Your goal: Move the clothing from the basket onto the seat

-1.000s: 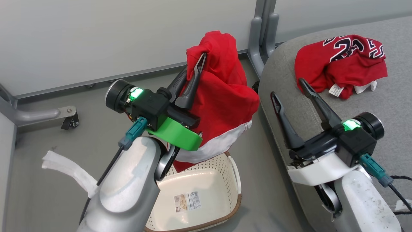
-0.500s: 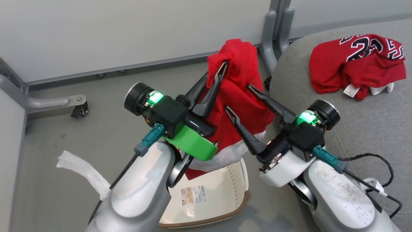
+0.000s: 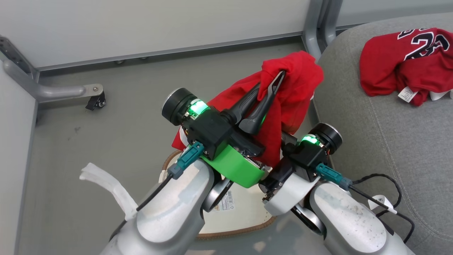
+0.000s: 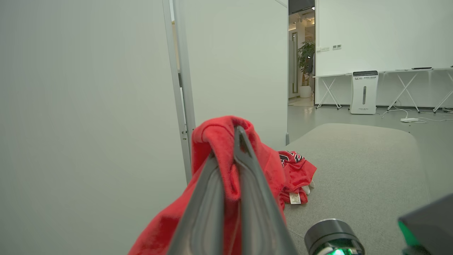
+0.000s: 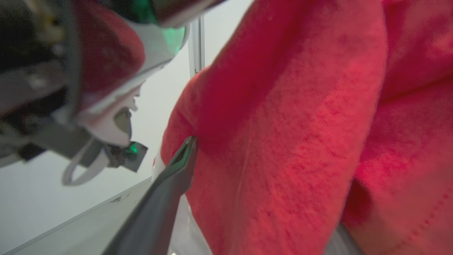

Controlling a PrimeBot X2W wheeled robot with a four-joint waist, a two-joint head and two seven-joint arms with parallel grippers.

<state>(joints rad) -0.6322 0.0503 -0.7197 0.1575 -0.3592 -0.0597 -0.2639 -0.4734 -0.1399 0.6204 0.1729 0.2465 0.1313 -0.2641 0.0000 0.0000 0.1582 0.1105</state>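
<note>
My left gripper (image 3: 279,76) is shut on a fold of a red garment (image 3: 295,99), which hangs in the air just left of the grey seat (image 3: 389,141). In the left wrist view both fingers (image 4: 253,198) pinch the red cloth (image 4: 219,132). The red jersey (image 3: 400,63) with black-and-white numbers lies crumpled on the seat (image 4: 357,166), and the left wrist view has that jersey (image 4: 299,171) beyond the fingertips. My right gripper (image 3: 285,136) is open under the hanging garment (image 5: 283,141), one finger (image 5: 166,191) at the cloth's left edge. My arms cover most of the basket (image 3: 244,229).
Grey partition panels stand behind. A metal frame leg with a castor (image 3: 95,101) lies on the floor at the left. A white cloth strip (image 3: 106,184) hangs by my left forearm. A black cable (image 3: 384,180) trails over the seat's front edge.
The head camera has turned. My right gripper came off the seat and moved left under the hanging garment. My left gripper carried the garment from above the basket toward the seat's edge.
</note>
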